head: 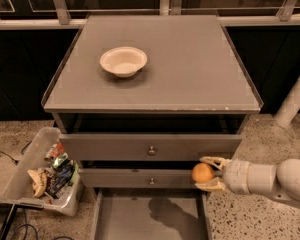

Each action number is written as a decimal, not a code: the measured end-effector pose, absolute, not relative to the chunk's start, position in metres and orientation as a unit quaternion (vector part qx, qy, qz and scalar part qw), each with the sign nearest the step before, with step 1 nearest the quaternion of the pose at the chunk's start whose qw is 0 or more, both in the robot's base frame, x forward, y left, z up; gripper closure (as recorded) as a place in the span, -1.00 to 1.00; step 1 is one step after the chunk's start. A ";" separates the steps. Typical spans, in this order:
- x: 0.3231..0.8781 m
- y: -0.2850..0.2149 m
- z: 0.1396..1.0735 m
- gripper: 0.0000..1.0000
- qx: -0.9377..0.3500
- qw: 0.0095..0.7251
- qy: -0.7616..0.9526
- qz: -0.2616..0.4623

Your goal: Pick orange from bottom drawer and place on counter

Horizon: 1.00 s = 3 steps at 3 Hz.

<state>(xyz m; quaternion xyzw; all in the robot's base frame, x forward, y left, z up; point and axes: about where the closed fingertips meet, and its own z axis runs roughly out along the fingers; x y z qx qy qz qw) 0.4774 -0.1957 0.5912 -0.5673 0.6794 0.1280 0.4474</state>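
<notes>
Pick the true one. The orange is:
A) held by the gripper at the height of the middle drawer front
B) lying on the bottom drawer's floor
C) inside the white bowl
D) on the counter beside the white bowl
A: the orange sits between the fingers of the gripper, above the open bottom drawer and below the counter.

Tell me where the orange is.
The orange is clamped in the gripper at the lower right of the camera view, above the right edge of the open bottom drawer and just in front of the middle drawer.
</notes>
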 end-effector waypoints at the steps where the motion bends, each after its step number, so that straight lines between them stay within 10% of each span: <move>1: 0.478 -0.197 0.640 1.00 -0.576 0.448 0.675 0.111; 3: 0.488 -0.199 0.690 1.00 -0.577 0.451 0.674 0.098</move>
